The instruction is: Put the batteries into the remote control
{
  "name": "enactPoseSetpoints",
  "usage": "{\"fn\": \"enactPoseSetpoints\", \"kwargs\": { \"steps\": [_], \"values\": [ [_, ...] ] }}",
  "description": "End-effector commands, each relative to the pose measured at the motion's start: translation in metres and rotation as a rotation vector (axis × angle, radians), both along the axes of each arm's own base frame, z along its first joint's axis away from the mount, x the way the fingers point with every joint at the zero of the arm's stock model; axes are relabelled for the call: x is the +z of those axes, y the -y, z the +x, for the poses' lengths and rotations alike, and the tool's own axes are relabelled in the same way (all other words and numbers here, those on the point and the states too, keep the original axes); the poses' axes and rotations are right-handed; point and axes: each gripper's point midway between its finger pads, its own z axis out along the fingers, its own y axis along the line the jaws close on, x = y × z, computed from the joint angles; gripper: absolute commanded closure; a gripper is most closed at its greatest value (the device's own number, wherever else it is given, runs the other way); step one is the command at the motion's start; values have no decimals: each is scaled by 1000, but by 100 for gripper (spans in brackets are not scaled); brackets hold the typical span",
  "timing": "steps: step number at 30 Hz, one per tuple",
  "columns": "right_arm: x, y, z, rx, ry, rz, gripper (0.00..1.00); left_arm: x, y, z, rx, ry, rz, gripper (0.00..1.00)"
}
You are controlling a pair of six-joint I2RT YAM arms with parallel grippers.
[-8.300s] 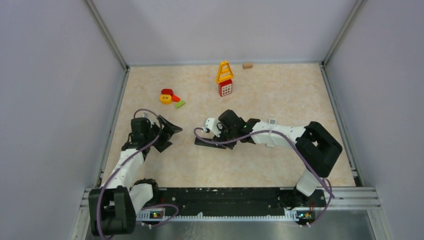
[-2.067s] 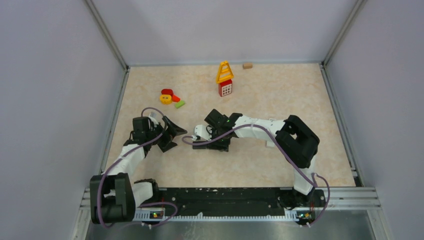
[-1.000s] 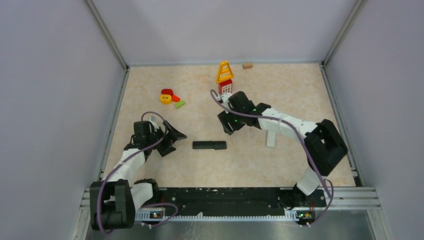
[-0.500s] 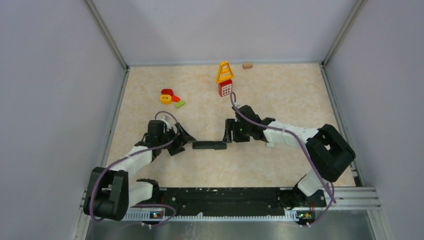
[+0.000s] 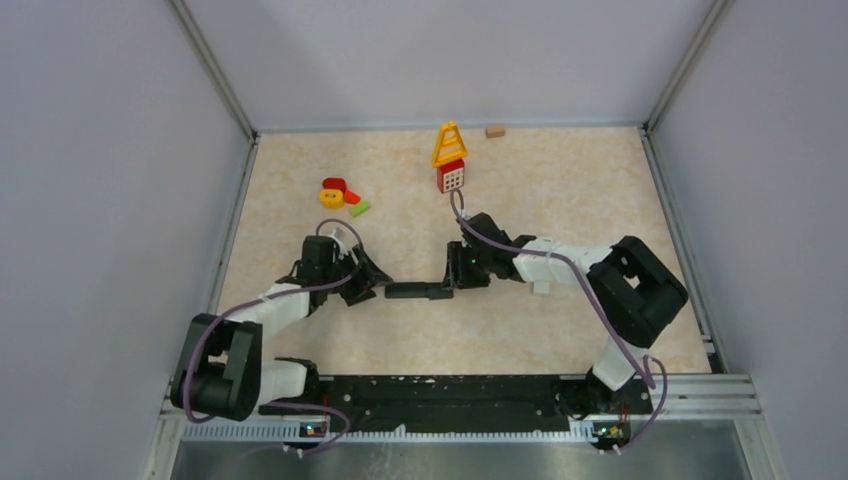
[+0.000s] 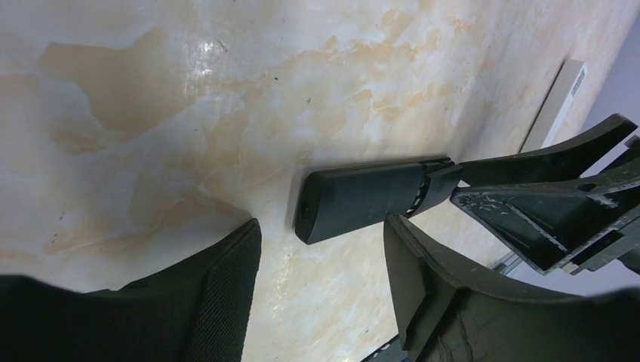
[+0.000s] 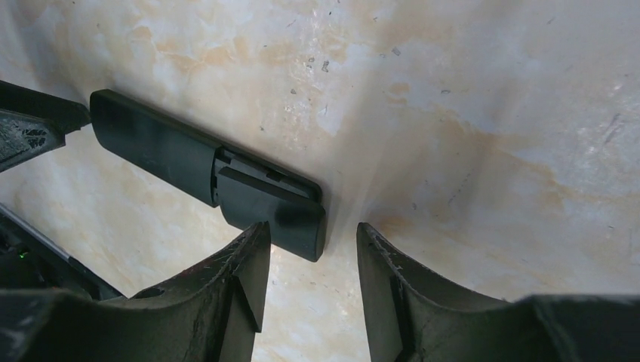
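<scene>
- Top view: the left gripper [image 5: 375, 287] and right gripper [image 5: 450, 278] bracket the remote control [image 5: 419, 291] end to end. A second ago both stood clear of it. Bare table [image 5: 450, 340] lies toward the bases.
- Left wrist: our fingers [image 6: 226, 279] gape, gripping nothing — the remote's end lies between their tips.
- Right wrist: fingers [image 7: 385, 286] spread too, released — the slid-cover end sits just at one fingertip.

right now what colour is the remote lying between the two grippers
Plain black, no pattern. The remote control shows best in the right wrist view.
</scene>
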Motion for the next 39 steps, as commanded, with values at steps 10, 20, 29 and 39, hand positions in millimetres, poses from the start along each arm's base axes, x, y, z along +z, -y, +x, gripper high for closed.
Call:
{"fn": "enactPoseSetpoints", "kwargs": {
  "steps": [10, 20, 29, 39],
  "values": [
    [-3, -16, 3, -69, -28, 43, 72, -36, -4, -20, -27, -111, 68, 41],
    [-4, -10, 11, -177, -32, 30, 77, -39, -5, -22, -26, -121, 73, 44],
    [-9, 0, 8, -223, -42, -23, 79, -43, -6, -25, -28, -131, 74, 46],
    [6, -12, 7, -131, 35, -44, 60, -44, -6, -24, -26, -134, 75, 44]
  ]
}}
